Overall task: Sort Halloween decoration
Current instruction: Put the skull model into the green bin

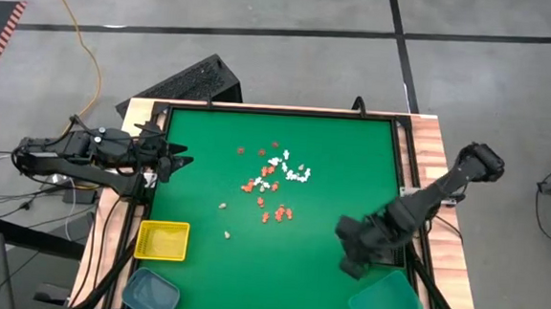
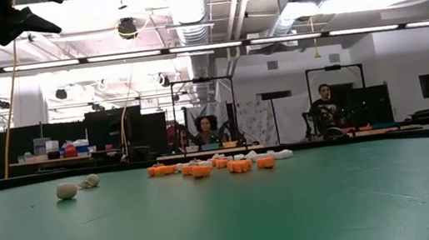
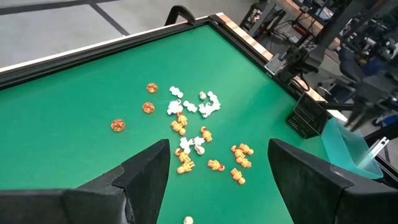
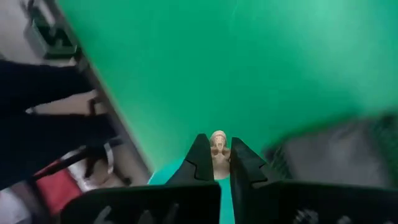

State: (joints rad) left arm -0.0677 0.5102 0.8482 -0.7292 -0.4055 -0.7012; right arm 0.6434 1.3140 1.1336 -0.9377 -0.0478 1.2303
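My work surface is a green felt-covered table [image 1: 198,169] with a wooden border. My right arm reaches in from three o'clock, and my right gripper [image 1: 357,265] hangs over the table's five o'clock corner, just short of a translucent teal plastic tray [image 1: 386,303]. Its fingers are clamped on one cream-coloured trinket [image 4: 218,144] (a little skull-like lump, as far as I can tell), which pokes out between the tips in the right wrist view. My left arm waits at nine o'clock, my left gripper [image 1: 175,158] hovering at the table's edge with its fingers spread wide and nothing between them.

At seven o'clock sit a square yellow mesh tray [image 1: 162,241] and, beyond it toward the corner, a second teal tray [image 1: 150,293].

The Halloween decoration pile [image 1: 274,178], tiny orange-red and white trinkets, lies scattered near the table's centre, leaning toward twelve o'clock. Two cream stragglers [image 1: 225,219] lie apart at about seven o'clock from the pile.

In the low view, two people [image 2: 326,103] show far behind the table.
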